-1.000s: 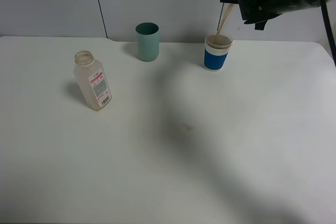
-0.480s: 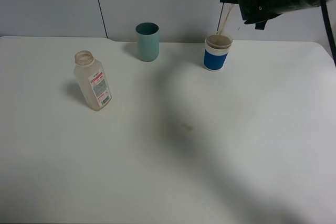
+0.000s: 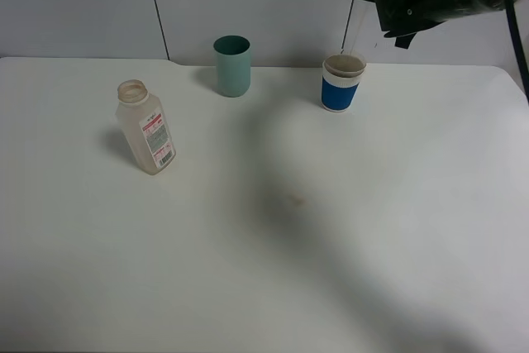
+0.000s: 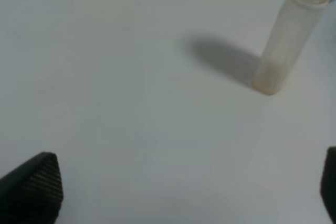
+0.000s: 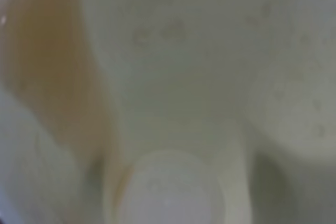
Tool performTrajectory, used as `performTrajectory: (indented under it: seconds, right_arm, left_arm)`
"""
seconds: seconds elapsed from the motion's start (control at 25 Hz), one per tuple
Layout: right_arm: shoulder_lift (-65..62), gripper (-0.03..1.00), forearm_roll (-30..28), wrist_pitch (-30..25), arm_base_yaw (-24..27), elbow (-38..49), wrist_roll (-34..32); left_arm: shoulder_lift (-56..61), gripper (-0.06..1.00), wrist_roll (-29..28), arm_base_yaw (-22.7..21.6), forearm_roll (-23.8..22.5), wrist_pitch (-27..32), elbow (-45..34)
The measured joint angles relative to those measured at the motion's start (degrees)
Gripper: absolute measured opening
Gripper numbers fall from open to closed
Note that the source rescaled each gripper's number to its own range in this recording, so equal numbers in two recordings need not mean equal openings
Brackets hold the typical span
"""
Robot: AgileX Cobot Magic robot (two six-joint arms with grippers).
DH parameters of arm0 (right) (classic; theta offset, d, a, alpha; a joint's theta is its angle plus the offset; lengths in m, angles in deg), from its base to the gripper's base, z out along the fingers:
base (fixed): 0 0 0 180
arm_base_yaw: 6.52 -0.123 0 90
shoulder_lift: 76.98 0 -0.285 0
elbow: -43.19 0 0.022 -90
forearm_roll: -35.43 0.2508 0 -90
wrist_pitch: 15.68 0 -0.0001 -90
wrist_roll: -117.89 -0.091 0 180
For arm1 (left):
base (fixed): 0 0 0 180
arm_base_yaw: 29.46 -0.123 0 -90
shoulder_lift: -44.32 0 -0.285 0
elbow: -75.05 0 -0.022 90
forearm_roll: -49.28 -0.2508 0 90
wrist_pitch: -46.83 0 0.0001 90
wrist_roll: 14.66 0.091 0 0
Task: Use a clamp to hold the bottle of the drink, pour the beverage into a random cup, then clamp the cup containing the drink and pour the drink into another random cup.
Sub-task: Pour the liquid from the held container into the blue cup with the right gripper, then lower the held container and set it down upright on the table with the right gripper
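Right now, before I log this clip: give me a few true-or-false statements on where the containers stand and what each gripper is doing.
1. The bottle stands capless on the table. True.
2. The teal cup lies on its side. False: it stands upright.
3. The blue-and-white cup stands right of the teal cup in the high view. True.
4. The left gripper grips the bottle. False: it is open, apart from the bottle.
5. The right gripper holds nothing. False: the pale green tumbler fills its wrist view.
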Motion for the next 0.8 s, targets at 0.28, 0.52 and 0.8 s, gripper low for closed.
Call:
performTrajectory:
  seconds: [0.28,0.52,0.8]
  right_arm:
    - [0.0,0.0,10.2,2.8,0.0,0.0,-14.5]
    - [0.0,0.0,20.2,5.8,-0.1,0.0,-20.3]
    - [-0.5,0.0,30.6,6.2,-2.8,0.0,-20.6]
  left_arm:
    - [0.0,1.0,0.0,0.0,0.0,0.0,0.0]
    - [0.0,1.0,0.0,0.0,0.0,0.0,0.0]
    - [0.0,1.0,0.0,0.0,0.0,0.0,0.0]
